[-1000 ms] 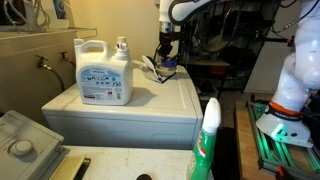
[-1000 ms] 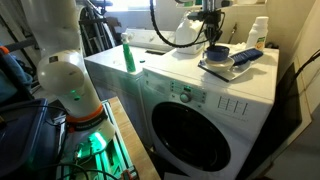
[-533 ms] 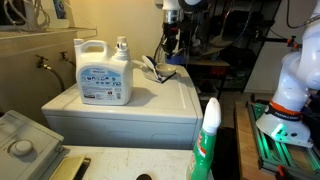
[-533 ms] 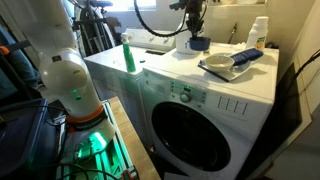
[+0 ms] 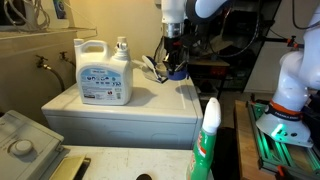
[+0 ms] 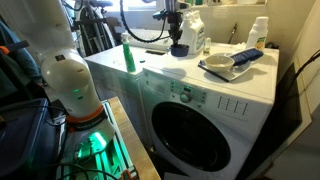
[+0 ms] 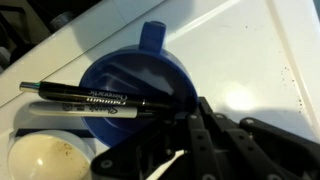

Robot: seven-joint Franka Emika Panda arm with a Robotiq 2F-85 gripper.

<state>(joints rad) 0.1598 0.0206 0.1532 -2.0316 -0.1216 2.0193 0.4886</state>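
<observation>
My gripper (image 5: 174,64) hangs over the white washer top (image 5: 120,108) and is shut on a blue cup (image 5: 176,73). In the other exterior view the gripper (image 6: 177,40) holds the blue cup (image 6: 179,48) just above the washer (image 6: 165,72), well away from the tray (image 6: 225,72) with a white bowl (image 6: 222,61). In the wrist view the blue cup (image 7: 140,80) fills the middle. A black marker (image 7: 85,98) shows across it and a white bowl (image 7: 40,158) sits at the lower left. The dark fingers (image 7: 200,140) are at the cup's rim.
A large white detergent jug (image 5: 103,72) stands on the washer near the wall; it also shows behind the gripper (image 6: 193,30). A green spray bottle (image 5: 208,140) (image 6: 128,55) stands at the washer's edge. A small white bottle (image 6: 258,33) stands at the back corner.
The gripper has carried the blue cup away from the tray with the bowl, across the washer top towards the detergent jug.
</observation>
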